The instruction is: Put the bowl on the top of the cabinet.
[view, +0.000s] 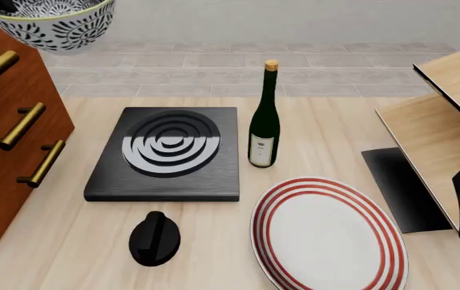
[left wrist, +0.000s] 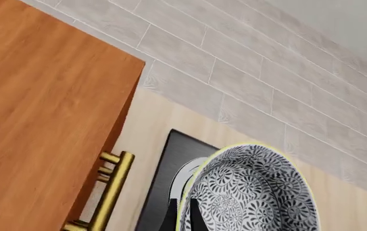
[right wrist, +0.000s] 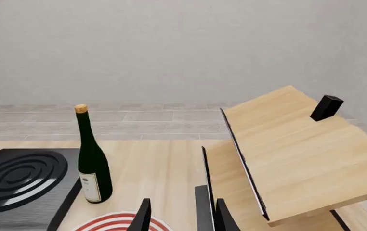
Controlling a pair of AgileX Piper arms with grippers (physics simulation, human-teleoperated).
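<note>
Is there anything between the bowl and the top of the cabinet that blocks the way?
Nothing visible does. The bowl hangs in the air at the left hand, to the right of the cabinet, and the wooden top in the left wrist view is bare. The stove plate and the bottle stand lower, on the table.

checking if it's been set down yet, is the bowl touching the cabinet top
Apart. The front view shows the bowl held up with its lower left side overlapping the cabinet's upper edge in the view; the left wrist view shows it beside the top, not on it.
</note>
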